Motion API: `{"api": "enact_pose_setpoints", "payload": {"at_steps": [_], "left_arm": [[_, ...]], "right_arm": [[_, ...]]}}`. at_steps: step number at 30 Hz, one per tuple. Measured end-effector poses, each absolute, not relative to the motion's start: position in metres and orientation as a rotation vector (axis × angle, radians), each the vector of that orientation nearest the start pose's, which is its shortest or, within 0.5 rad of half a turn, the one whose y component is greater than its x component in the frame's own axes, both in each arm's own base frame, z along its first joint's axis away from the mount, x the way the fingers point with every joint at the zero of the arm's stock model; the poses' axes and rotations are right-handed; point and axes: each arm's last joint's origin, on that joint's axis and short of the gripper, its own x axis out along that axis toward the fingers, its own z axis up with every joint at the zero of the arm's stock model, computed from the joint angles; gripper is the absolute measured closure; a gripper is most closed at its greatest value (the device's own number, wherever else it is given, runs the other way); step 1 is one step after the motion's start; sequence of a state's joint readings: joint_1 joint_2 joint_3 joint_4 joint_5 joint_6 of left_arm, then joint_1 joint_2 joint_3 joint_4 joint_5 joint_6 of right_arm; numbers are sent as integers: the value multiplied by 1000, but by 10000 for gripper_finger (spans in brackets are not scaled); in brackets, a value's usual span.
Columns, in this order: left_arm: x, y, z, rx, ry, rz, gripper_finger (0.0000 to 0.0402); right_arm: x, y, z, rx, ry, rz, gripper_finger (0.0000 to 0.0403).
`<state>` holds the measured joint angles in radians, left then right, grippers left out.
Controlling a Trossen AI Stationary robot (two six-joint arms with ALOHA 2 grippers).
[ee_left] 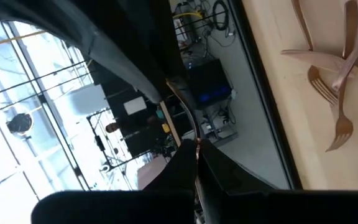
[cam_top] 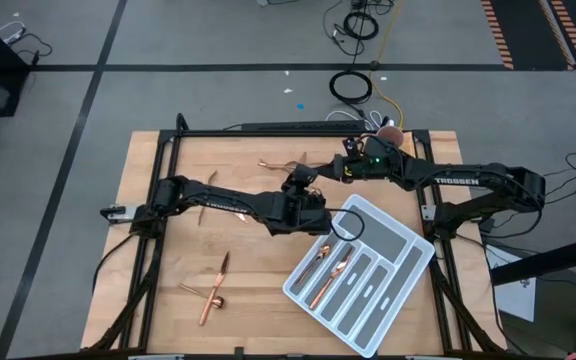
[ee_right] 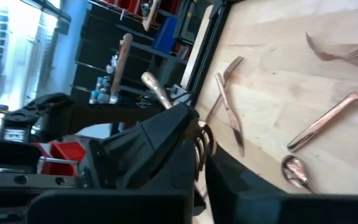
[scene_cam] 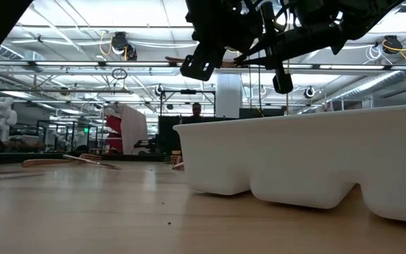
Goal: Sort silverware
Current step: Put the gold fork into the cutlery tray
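The left gripper and the right gripper meet tip to tip above the middle of the table. Both are clenched on the same fork. The right wrist view shows its tines between the dark fingers and its handle slanting away past the other arm's gripper. In the low view the fork hangs level, well clear of the wood.

Just beyond the two grippers, towards the far edge of the table, a few loose pieces of silverware lie crossed on the bare wood. Forks and a spoon can be made out among them.

On the near side of the grippers, below the right arm, the grey-white divided tray sits at an angle. Two copper pieces lie in its long compartments.

Well away from the grippers, on the left arm's side near the front edge, two more pieces lie crossed.
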<state>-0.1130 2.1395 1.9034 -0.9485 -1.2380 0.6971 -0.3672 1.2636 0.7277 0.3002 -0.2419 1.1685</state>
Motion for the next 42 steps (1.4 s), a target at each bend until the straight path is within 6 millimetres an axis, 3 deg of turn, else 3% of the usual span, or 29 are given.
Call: {"api": "enact_pose_setpoints", "payload": {"at_steps": [5, 14, 26, 36, 42], "left_arm": [[445, -23, 256, 1335, 1316, 642, 397], [447, -24, 256, 1283, 1277, 650, 360], [447, -26, 253, 1199, 1253, 610, 354], [425, -21, 248, 987, 1351, 603, 354], [405, -24, 247, 849, 1409, 727, 354]], "right_arm": [[259, -92, 259, 1211, 131, -247, 400], [258, -93, 259, 1100, 126, -270, 403], [257, -95, 255, 1011, 161, -306, 402], [250, -107, 250, 976, 196, -372, 402], [244, -114, 243, 956, 265, -425, 402]]}}
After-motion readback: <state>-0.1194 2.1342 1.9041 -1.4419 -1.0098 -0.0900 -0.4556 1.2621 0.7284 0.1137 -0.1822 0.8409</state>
